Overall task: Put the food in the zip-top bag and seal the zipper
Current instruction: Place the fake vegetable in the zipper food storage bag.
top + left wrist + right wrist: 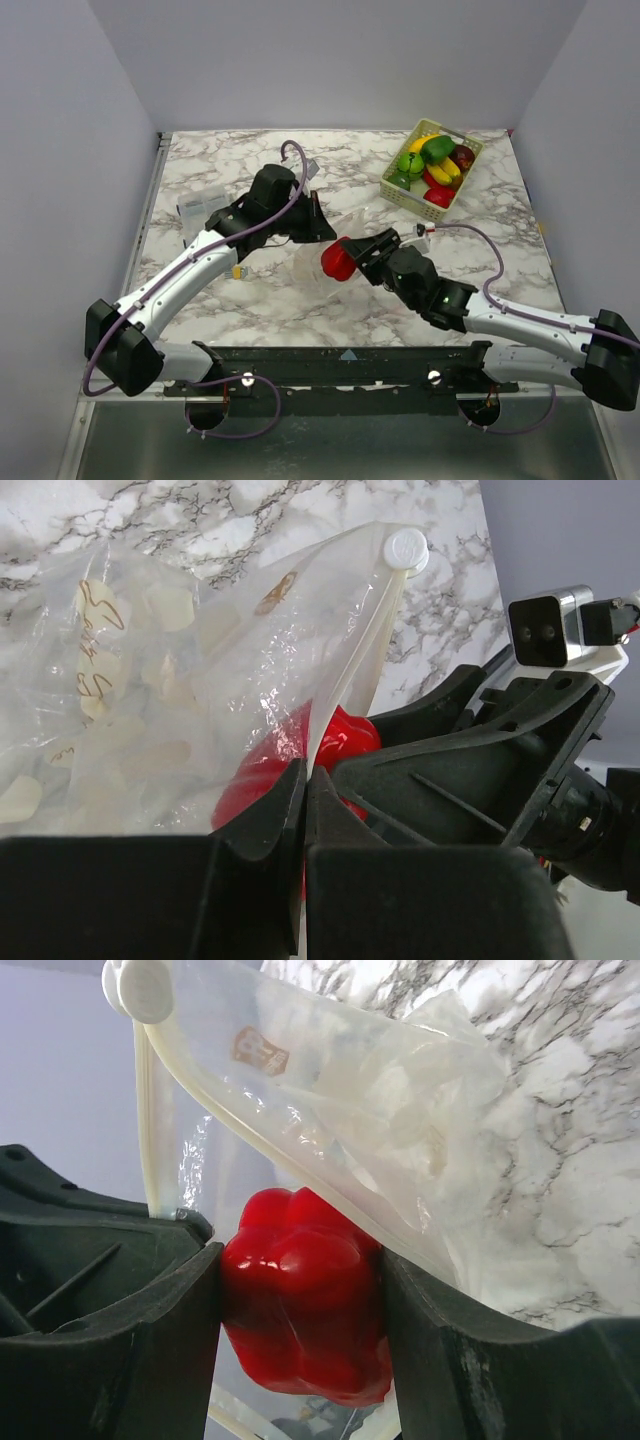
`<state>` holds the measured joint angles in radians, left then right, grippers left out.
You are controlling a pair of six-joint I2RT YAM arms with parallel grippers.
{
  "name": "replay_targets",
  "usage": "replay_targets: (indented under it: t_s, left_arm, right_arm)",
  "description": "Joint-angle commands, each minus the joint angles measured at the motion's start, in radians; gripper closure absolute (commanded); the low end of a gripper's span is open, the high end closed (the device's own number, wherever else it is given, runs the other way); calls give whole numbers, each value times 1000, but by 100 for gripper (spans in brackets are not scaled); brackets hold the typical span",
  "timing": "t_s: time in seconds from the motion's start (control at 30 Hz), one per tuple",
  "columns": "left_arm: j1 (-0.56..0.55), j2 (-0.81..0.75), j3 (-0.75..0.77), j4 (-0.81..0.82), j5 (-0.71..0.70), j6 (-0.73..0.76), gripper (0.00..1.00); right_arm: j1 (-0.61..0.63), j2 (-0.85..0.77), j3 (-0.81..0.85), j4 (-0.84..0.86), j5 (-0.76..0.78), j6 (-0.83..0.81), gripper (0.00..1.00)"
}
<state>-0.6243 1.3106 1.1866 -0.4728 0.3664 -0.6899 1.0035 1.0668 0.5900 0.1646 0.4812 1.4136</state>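
Right wrist: glossy, lobed red pepper [300,1300]; crinkly clear bag [400,1110].

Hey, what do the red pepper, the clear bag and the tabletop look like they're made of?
The red pepper looks like hard glossy plastic: sharp highlights on smooth moulded lobes. The zip-top bag seems thin clear plastic film, crinkled and see-through, with a thicker whitish zipper strip. The table looks like white marble with grey veins, possibly only a printed surface.

Pepper [300,1300] at mouth of zip-top bag [150,680] in the middle, basket [400,193] of food [437,150] behind, to the right
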Motion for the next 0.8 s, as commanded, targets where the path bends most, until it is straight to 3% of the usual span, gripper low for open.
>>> replay_targets:
  t_s: [0.0, 0.3, 0.43, 0.6, 0.7, 0.77]
  left_arm:
    - [-7, -46, -22, 11, -42, 66, 100]
    - [-8, -66, -51, 34, -25, 77, 100]
    - [-7, -75, -51, 28, -34, 82, 100]
    - [-7, -76, -51, 29, -33, 84, 100]
    - [-6, -77, -51, 28, -36, 85, 100]
    - [-7, -79, -53, 27, -45, 88, 100]
  right_arm:
    - [16, 36, 81, -153, 92, 0, 99]
    - [70, 169, 173, -127, 86, -34, 95]
    - [70, 171, 171, -111, 72, -64, 74]
    - [70, 145, 180, -139, 65, -102, 23]
    - [70, 135, 227, -213, 79, -191, 11]
    - [71, 141, 297, -309, 85, -260, 10]
